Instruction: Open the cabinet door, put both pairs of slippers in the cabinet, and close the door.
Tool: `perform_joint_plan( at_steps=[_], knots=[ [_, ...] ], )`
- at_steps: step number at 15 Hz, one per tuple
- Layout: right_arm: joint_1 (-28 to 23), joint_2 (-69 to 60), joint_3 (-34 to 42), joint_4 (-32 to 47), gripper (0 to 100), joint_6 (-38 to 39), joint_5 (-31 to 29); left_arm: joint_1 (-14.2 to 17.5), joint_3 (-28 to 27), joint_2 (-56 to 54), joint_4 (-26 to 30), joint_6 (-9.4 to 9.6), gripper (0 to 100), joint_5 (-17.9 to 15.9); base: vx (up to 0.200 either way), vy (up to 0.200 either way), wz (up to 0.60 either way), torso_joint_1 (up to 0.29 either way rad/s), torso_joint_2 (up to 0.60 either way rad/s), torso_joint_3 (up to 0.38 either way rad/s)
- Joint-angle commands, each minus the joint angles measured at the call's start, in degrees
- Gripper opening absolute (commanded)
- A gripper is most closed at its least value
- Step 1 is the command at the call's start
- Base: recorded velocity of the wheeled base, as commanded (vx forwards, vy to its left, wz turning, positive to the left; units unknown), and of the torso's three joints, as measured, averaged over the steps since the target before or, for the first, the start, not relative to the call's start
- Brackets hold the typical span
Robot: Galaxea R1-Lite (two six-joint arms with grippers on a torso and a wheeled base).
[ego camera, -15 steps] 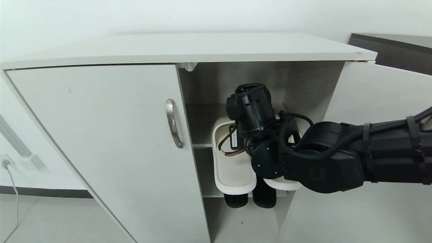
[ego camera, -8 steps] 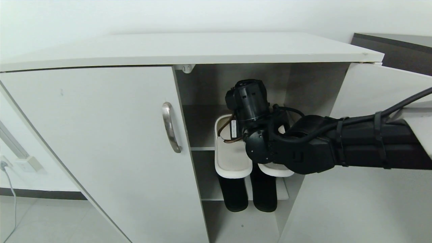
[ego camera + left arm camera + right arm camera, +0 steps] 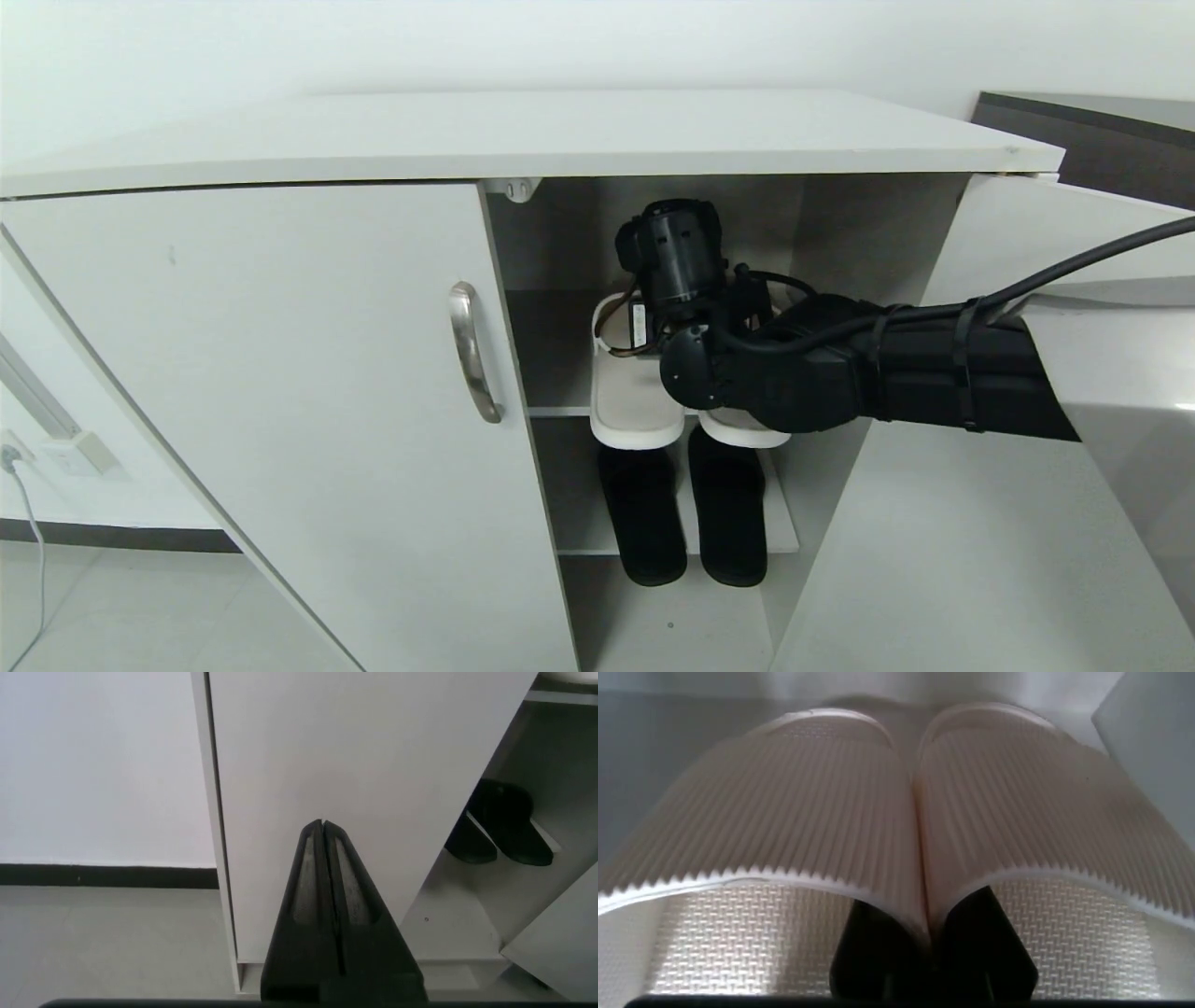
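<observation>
Upper slippers (image 3: 637, 406) side by side on a cabinet (image 3: 560, 131) shelf (image 3: 556, 409), right gripper (image 3: 934, 947) clamped on them, lower slippers (image 3: 681, 523) on the next shelf (image 3: 782, 532) directly beneath.

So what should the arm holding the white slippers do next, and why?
Probably ease the white slippers a little deeper onto the upper shelf, then let go. The right gripper is clamped on their straps, and their heels overhang the shelf's front edge above the black slippers, so the open door might not shut.

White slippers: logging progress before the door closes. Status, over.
Right gripper shut on white slippers at upper shelf, heels overhanging. Left gripper shut, empty, by closed left door. Black slippers on shelf below. Right door open, right arm blocking.
</observation>
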Motion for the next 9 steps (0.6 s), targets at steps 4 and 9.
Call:
perform_joint_plan(
  at_steps=[4, 9],
  knots=[
    [-0.43, 1.72, -3.04, 1.37, 0, -0.07, 0.1, 0.01, 0.01, 0.05, 0.0, -0.04, 0, 0.0, 0.0, 0.0, 0.0, 0.0, 0.0, 0.0],
    [-0.96, 2.16, -3.04, 2.77, 0, -0.07, 1.07, 0.01, 0.01, 0.05, 0.0, -0.04, 0, 0.0, 0.0, 0.0, 0.0, 0.0, 0.0, 0.0]
  ],
)
